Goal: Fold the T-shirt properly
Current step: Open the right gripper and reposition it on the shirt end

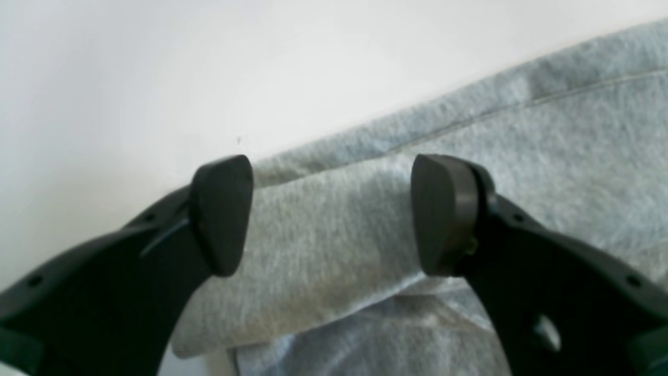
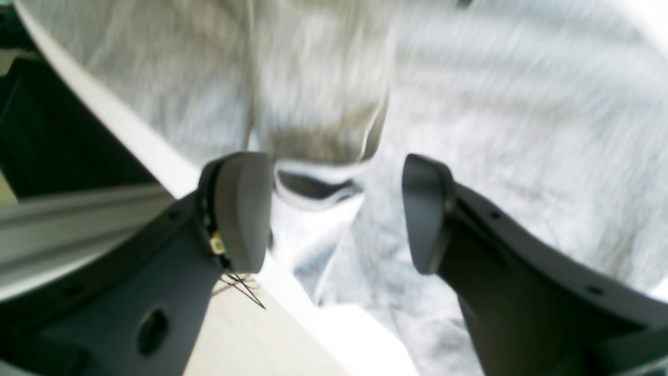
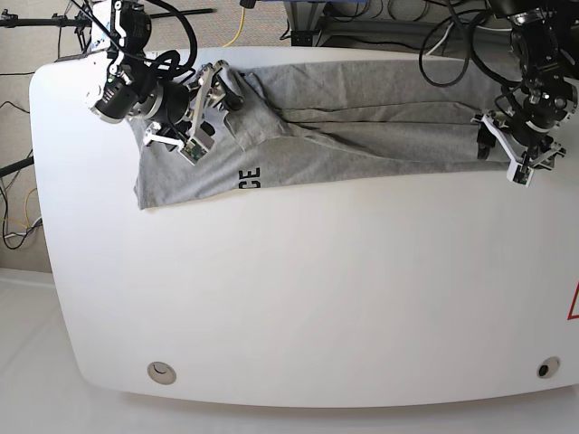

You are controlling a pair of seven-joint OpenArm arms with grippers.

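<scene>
The heather-grey T-shirt (image 3: pixel 362 136) lies in a long folded band across the far part of the white table (image 3: pixel 298 289). Black lettering (image 3: pixel 251 178) shows at its near edge. My left gripper (image 3: pixel 504 161) hovers at the shirt's right end. In the left wrist view it (image 1: pixel 334 214) is open, and a folded edge of the T-shirt (image 1: pixel 522 136) lies below the pads. My right gripper (image 3: pixel 185 136) is over the shirt's left end. In the blurred right wrist view it (image 2: pixel 336 211) is also open above rumpled T-shirt cloth (image 2: pixel 496 130), holding nothing.
The table's far left edge (image 2: pixel 135 136) runs close beside the right gripper, with dark floor beyond it. Cables and stands (image 3: pixel 362 18) sit behind the table's far edge. A wide bare white surface (image 3: pixel 298 316) stretches in front of the shirt.
</scene>
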